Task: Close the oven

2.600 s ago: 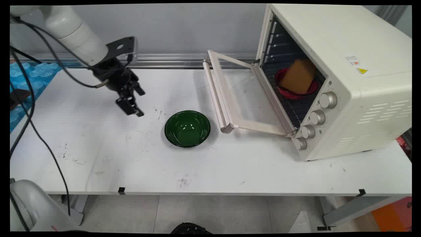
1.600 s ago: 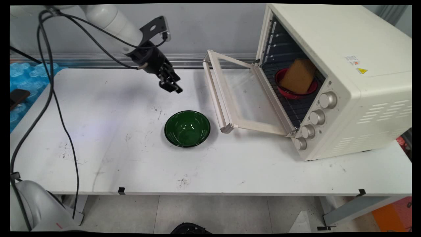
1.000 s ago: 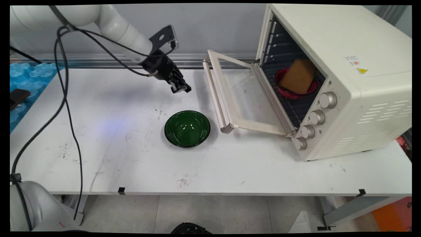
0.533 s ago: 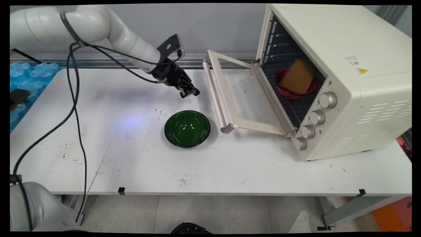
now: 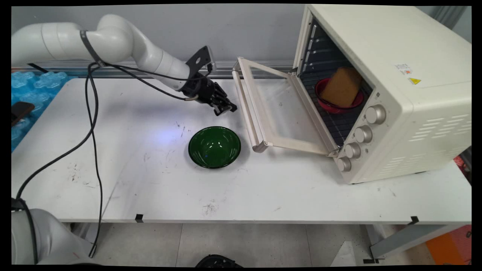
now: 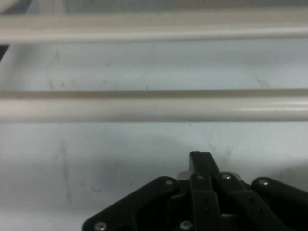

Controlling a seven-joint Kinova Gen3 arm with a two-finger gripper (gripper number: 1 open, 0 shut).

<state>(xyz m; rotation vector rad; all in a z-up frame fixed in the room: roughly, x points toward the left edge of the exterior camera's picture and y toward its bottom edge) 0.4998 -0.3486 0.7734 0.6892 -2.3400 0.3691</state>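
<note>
My black gripper [image 5: 225, 109] hangs low over the table, just left of the toaster oven's lowered door [image 5: 271, 109] and its cream handle bar [image 5: 246, 109]. Its fingers are pressed together and hold nothing. In the hand view the gripper [image 6: 201, 160] points at the handle bar [image 6: 154, 106], which runs across the picture a short way ahead. A green bowl [image 5: 214, 146] sits empty on the table, below the gripper and apart from it. Inside the open oven [image 5: 380, 86] a red bowl [image 5: 339, 105] on the rack holds a brown block [image 5: 340, 87].
Black cables [image 5: 94, 124] hang from the arm down across the table's left part. Blue packing material [image 5: 26, 94] lies beyond the table's left edge. The oven's knobs [image 5: 361, 135] face the near left.
The gripper has travelled from the table's left, up and rightward, then down to a spot right next to the oven door's handle. The bowls and the oven have stayed put.
</note>
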